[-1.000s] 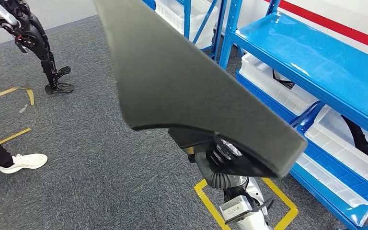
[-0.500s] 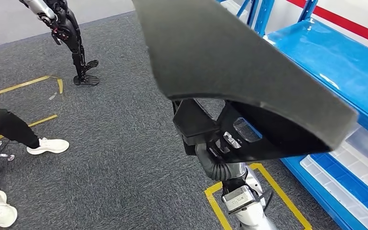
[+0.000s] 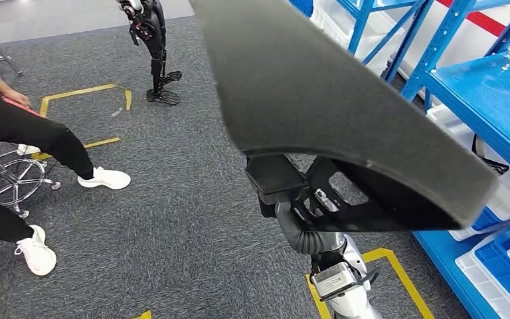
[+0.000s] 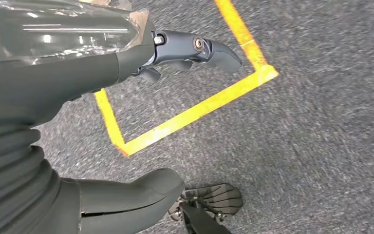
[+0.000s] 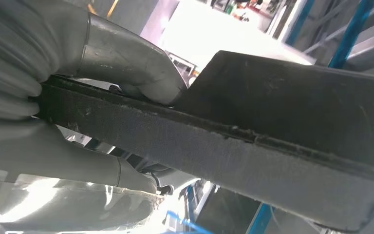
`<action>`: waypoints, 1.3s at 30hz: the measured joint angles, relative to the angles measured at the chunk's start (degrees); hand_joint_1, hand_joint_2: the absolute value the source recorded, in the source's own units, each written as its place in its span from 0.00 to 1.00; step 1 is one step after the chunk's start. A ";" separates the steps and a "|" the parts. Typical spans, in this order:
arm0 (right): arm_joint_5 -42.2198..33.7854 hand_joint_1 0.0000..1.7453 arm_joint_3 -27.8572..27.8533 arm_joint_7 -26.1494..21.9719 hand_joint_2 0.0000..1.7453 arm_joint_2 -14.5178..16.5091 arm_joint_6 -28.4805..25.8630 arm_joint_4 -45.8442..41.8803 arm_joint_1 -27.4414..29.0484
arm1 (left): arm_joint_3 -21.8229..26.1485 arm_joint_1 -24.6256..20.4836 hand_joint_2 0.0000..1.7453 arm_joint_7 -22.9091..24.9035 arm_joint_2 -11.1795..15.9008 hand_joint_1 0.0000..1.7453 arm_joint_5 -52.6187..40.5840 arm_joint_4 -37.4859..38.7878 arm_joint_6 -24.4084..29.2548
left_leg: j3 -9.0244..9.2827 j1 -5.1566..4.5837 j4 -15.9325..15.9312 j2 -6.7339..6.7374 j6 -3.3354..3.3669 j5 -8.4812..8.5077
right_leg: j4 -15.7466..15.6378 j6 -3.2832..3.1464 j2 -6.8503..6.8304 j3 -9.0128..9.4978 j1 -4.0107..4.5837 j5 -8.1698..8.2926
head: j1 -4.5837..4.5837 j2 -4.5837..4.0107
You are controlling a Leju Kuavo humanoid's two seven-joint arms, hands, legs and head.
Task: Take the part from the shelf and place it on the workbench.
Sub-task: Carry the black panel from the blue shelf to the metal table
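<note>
The part (image 3: 319, 86) is a long, dark grey, felt-covered panel with a curved black underside. It crosses the middle of the head view, slanting from the upper centre down to the right, high above the carpet. My right hand (image 3: 292, 196) grips it from beneath near its lower end. In the right wrist view the thumb (image 5: 131, 63) presses on one face of the part (image 5: 292, 112) and the fingers (image 5: 102, 168) wrap the other face. My left hand (image 4: 78, 97) hangs over the floor with its fingers (image 4: 199, 48) spread and nothing in it.
Blue steel shelves (image 3: 485, 86) with white bins (image 3: 448, 119) stand close on the right. A seated person (image 3: 33, 133) with a wheeled stool (image 3: 13, 176) is on the left. Another robot's legs (image 3: 156, 50) stand at the back. Yellow tape squares (image 3: 398, 272) mark the grey carpet.
The whole picture has shifted as the camera turned: the shelves slid toward the right edge and the seated person came into view on the left. My right hand still holds the part.
</note>
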 joint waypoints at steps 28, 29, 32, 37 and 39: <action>1.36 1.00 -2.27 1.32 1.00 0.58 -0.23 -2.61 1.19 | 2.04 0.38 1.00 -2.34 0.17 0.00 3.33 -0.04 1.47 | 0.82 0.18 -0.62 2.10 -0.04 -0.18 | -4.04 -1.09 -0.82 2.60 0.24 0.59 | 0.08 0.01; 1.31 1.00 -2.70 1.14 1.00 0.45 -0.39 -2.62 1.41 | 2.28 0.48 1.00 -2.39 0.16 0.00 3.48 -0.03 1.56 | 0.79 0.17 -0.61 1.36 -0.01 -0.19 | -0.95 -1.01 -0.44 0.85 0.18 -0.27 | 0.13 0.00; 0.98 1.00 -4.12 0.48 1.00 0.15 -1.10 -2.87 1.78 | 2.85 1.16 1.00 -1.77 0.10 0.00 3.59 0.04 1.59 | 0.84 0.24 -0.35 -0.96 -0.17 -0.28 | -4.91 0.61 0.29 1.90 -0.35 2.74 | 0.14 0.00; 0.83 1.00 -5.50 0.00 1.00 -0.03 -1.68 -3.56 2.42 | 3.42 2.25 1.00 -0.66 0.46 0.00 3.50 0.16 1.55 | 0.11 0.14 0.68 -3.47 -1.59 -0.72 | -15.54 0.14 2.09 6.64 -0.61 7.16 | 0.09 0.00; 0.83 1.00 -5.77 -0.14 1.00 0.02 -2.03 -3.73 2.58 | 3.49 2.70 1.00 -0.57 0.51 0.00 3.44 0.25 1.68 | -0.26 0.39 1.13 -3.04 -1.95 -1.03 | -15.51 -0.76 1.37 6.73 -0.62 7.35 | 0.01 0.00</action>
